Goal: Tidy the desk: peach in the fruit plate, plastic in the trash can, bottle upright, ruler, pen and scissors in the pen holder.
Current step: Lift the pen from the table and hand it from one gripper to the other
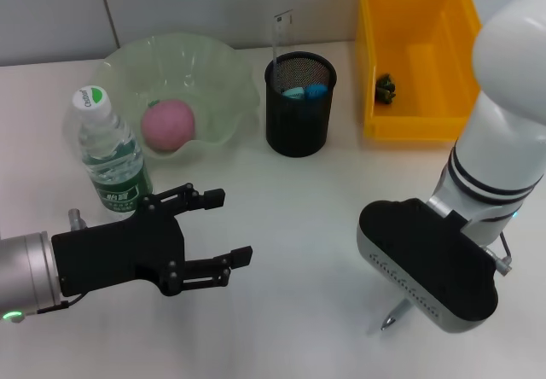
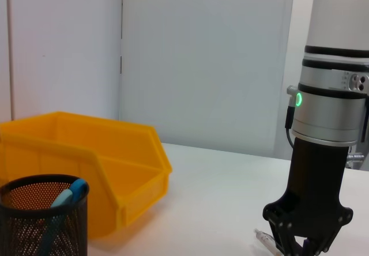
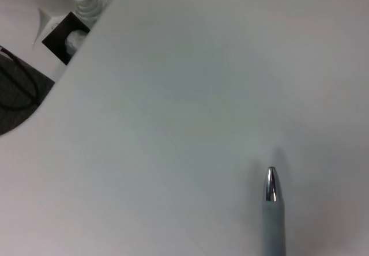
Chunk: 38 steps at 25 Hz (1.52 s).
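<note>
The left gripper [image 1: 229, 229] hovers with fingers spread wide, empty, just beside the upright clear plastic bottle [image 1: 109, 152]. The right gripper's [image 2: 297, 243] fingers pinch a slim silver pen [image 1: 395, 315], well apart from the black mesh pen holder [image 1: 299, 103].

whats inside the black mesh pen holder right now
A clear ruler sticks up out of the pen holder, and blue handles, probably the scissors, show at the rim. Their lower parts are hidden by the mesh.

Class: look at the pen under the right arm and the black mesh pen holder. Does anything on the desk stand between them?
Nothing visible does. The pen is held in the right gripper; bare desk runs to the pen holder.
</note>
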Each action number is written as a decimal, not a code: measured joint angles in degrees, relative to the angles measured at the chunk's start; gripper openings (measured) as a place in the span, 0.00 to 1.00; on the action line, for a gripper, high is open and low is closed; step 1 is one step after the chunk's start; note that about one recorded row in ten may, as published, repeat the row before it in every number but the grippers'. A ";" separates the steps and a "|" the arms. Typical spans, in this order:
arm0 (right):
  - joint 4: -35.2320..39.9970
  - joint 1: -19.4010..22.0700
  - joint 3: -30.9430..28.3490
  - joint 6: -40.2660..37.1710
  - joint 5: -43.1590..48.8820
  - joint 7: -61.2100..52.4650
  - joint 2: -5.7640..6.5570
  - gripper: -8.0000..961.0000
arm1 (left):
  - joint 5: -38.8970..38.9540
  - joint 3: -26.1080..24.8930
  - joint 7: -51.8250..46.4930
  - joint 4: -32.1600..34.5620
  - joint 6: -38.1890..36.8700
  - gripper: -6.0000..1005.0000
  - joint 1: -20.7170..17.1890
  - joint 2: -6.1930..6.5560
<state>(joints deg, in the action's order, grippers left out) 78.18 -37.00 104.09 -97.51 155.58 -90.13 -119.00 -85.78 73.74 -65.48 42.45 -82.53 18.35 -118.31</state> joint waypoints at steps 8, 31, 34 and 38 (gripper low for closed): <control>0.08 -0.09 -0.17 0.03 0.00 0.03 0.00 0.13 | 0.00 -0.09 0.00 0.01 0.00 0.84 0.26 -0.07; 0.61 0.48 -1.42 0.76 0.31 0.03 -0.09 0.13 | 0.00 -0.09 0.00 -0.16 0.53 0.84 0.55 -0.16; 1.56 0.60 -3.79 0.56 -0.51 0.04 -0.16 0.13 | 0.10 -0.09 0.09 -0.18 0.53 0.84 0.55 -0.18; 2.87 0.62 -8.71 -0.49 -3.39 0.45 -0.13 0.13 | 1.43 -0.17 0.48 -0.35 0.39 0.84 0.55 -0.24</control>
<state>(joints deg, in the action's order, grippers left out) 81.05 -36.39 95.38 -98.00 152.19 -89.68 -119.14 -84.35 73.57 -65.00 42.10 -82.13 18.90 -118.55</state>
